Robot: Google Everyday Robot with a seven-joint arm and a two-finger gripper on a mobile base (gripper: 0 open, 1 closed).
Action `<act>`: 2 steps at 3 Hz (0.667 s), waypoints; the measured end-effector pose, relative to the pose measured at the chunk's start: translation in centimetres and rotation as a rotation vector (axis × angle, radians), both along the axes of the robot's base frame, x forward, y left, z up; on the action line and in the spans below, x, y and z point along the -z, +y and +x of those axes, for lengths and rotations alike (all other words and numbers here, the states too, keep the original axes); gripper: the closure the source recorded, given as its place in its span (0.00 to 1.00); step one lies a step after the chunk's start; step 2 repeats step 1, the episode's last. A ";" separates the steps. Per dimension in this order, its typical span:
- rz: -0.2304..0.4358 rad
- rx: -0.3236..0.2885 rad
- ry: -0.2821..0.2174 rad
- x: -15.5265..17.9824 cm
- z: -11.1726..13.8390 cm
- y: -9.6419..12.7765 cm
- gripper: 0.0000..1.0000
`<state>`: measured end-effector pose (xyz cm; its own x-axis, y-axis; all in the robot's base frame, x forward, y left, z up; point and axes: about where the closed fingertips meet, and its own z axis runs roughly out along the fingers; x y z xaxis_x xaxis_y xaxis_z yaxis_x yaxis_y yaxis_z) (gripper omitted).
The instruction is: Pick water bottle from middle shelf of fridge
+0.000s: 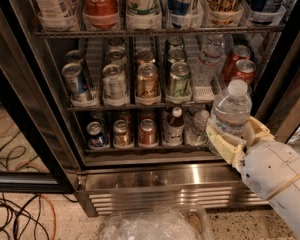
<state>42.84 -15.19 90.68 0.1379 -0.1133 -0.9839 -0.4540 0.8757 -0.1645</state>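
By fridge's lower right corner: bottle (231, 109), upright, held in front of the open shelves, white cap about level with the middle shelf rail.
Gripper: (235, 134) low right, just off the right door frame. Cream fingers (222, 145) are closed round the bottle's lower body, one each side, nothing else in them.
Bottle vs shelf: looks out of its lane and clear of the middle shelf (90, 107); exact depth can't tell.
Middle shelf: cans (146, 81) in lanes from the left edge across. The lane left of the red cans (240, 66) is bare at the front, with a second clear bottle (210, 54) further back.
Lower shelf: small cans, and a dark bottle (175, 126) with a white cap right of centre.
Fridge: (155, 180) steel louvred base under the shelves, black frames at both edges.
Floor: cables (15, 204) off the left corner, plastic bag (155, 224) at the bottom edge.
Handling: looks full, so some weight. Thin ribbed plastic gives under squeeze, though the ribs help grip. Possibly damp and slick from the cold, a guess.
Hold point: mid to lower body across the ribs, as held now. Not the cap or neck, where it would swing.
Stage: pick looks nearly done. What's left is to draw back clear of the right frame with the bottle upright.
Risk: bottle sliding down through the fingers, or clipping the right frame on the way out.
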 end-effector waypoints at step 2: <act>0.000 0.000 0.000 0.0 0.0 0.0 1.00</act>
